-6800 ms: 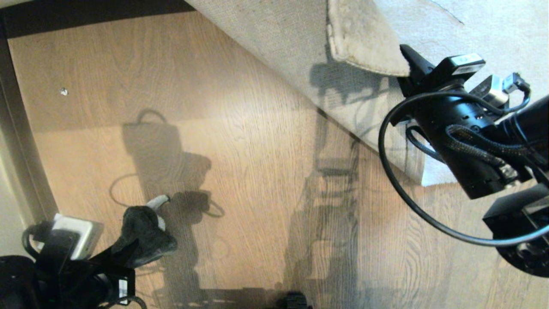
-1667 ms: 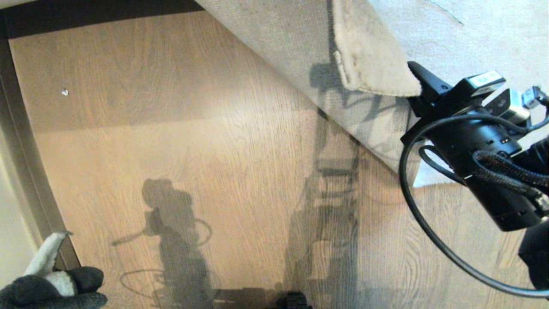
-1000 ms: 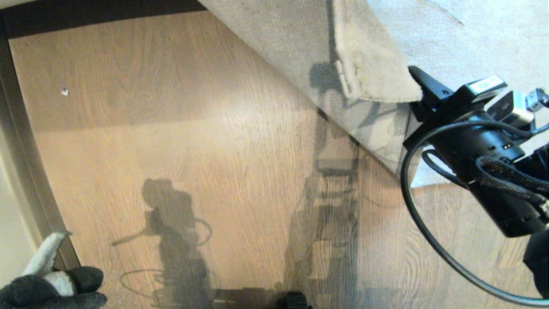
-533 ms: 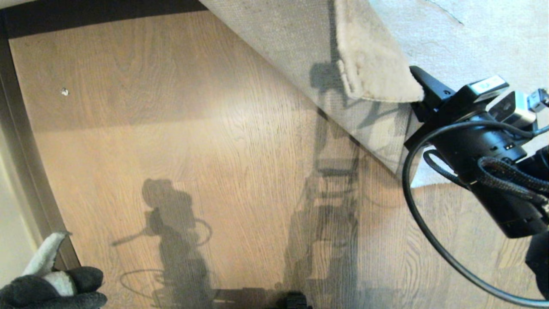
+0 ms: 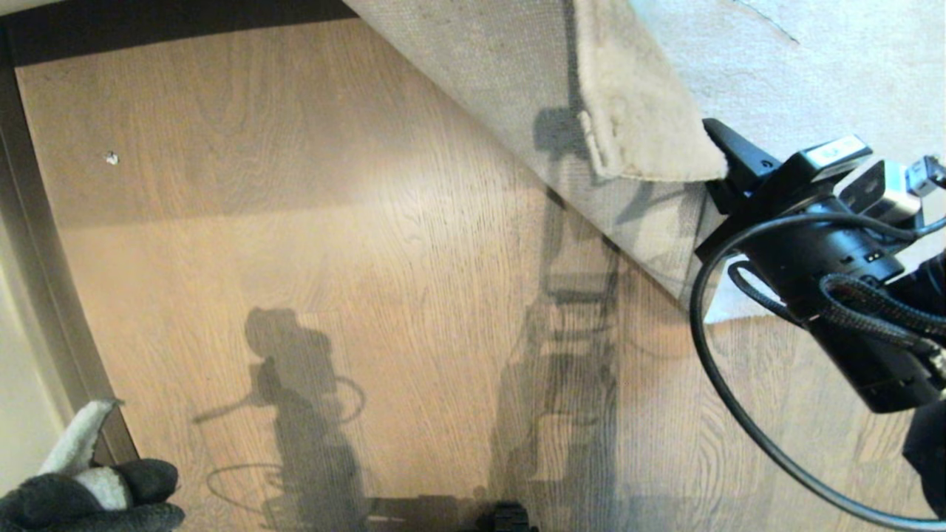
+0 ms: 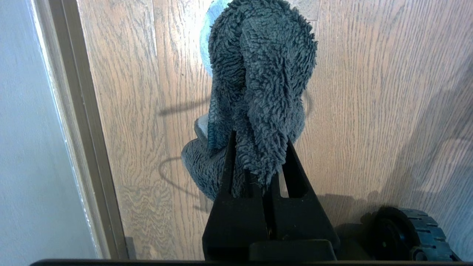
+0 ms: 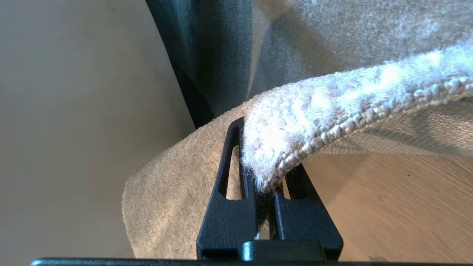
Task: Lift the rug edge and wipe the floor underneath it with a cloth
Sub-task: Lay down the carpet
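The rug's corner is lifted and folded back, so its beige woven backing (image 5: 480,81) faces me and the pale pile (image 5: 643,111) shows above it. My right gripper (image 5: 720,159) is shut on that rug corner at the right; the wrist view shows the rug edge (image 7: 332,107) pinched in the right gripper (image 7: 264,159). Bare wood-grain floor (image 5: 332,222) lies exposed below the fold. The dark fuzzy cloth (image 5: 89,495) with a white part sits at the bottom left corner. My left gripper (image 6: 258,147) is shut on the cloth (image 6: 258,74), held above the floor near the wall.
A dark skirting strip (image 5: 44,295) runs along the left and far sides. A small white speck (image 5: 111,157) lies on the floor at the far left. The base's wheel (image 6: 406,232) is close behind the left gripper. A dark upright (image 7: 207,55) stands beyond the rug.
Since the earliest frame the left arm has drawn the cloth back to the bottom left corner. The right gripper has shifted slightly down and right with the rug corner; over the last second only that gripper and the rug corner move slightly.
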Robot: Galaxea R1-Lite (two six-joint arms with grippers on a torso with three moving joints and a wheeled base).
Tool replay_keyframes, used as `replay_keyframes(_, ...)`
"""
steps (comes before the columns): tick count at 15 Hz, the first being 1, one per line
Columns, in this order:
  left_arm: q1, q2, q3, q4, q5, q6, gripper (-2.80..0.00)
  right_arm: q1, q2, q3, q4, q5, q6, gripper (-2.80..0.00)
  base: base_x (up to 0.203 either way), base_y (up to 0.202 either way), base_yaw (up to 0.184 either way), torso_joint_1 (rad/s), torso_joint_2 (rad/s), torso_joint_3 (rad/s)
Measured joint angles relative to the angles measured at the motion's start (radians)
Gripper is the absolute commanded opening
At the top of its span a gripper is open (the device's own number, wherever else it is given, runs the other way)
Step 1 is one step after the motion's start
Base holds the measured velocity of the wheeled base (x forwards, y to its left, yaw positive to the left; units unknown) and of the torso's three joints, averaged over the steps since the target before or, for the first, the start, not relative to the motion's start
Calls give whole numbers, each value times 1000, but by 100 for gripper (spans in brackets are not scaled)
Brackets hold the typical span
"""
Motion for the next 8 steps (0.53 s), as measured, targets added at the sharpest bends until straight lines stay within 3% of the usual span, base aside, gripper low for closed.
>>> replay_keyframes(8,0,0,0,0,0,0,-280,0,7,46,-1,0,-1,-280,0,0,0,0,0,0)
